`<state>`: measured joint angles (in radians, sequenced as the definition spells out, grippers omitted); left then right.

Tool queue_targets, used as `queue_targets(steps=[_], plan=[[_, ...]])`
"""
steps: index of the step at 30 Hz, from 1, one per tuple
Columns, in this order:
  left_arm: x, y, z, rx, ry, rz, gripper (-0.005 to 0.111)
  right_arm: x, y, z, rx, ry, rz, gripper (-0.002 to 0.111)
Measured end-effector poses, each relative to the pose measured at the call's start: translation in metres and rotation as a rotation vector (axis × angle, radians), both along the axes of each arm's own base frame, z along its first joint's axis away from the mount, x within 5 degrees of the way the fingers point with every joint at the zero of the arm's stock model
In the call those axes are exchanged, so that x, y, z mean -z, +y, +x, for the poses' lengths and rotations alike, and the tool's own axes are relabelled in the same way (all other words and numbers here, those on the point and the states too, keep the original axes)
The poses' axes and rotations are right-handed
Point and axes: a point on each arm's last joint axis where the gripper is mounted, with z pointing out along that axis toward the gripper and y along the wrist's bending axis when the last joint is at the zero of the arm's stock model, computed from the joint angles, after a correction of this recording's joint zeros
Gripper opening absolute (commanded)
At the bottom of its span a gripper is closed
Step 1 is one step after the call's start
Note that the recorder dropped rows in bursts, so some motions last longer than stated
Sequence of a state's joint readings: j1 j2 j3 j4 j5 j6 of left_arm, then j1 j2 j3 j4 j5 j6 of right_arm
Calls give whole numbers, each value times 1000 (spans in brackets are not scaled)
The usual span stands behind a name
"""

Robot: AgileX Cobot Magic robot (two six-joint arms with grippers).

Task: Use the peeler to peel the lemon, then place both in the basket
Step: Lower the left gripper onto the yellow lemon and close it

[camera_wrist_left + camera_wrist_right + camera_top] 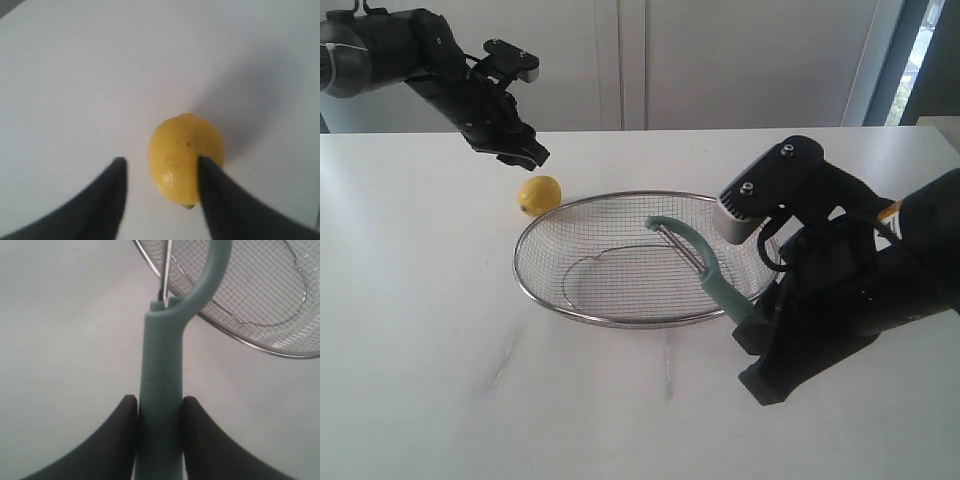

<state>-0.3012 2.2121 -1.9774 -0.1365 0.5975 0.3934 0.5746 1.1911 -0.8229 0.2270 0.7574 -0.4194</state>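
**White table, pale panels, a window at the edge**

A smooth white table (420, 380) fills most of the exterior view, with 2 faint grey streaks (505, 360) on its near part. Behind it stand pale panels (740, 60) split by vertical seams. At the far right, a dark frame (895, 60) borders a bright window (932, 45).

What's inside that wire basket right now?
Nothing lies in the basket where its mesh shows. The peeler, held by the right claw, reaches over it; the lemon sits outside on the table. That arm hides the basket's right edge.
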Motion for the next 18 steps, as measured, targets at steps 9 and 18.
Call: queue_targets(steps=[9,18], plan=[[18,-1,5,57,3,44,102,-1,0,1,3,-11,6,0],[22,-2,9,49,-22,39,102,-1,1,2,6,-25,14,0]])
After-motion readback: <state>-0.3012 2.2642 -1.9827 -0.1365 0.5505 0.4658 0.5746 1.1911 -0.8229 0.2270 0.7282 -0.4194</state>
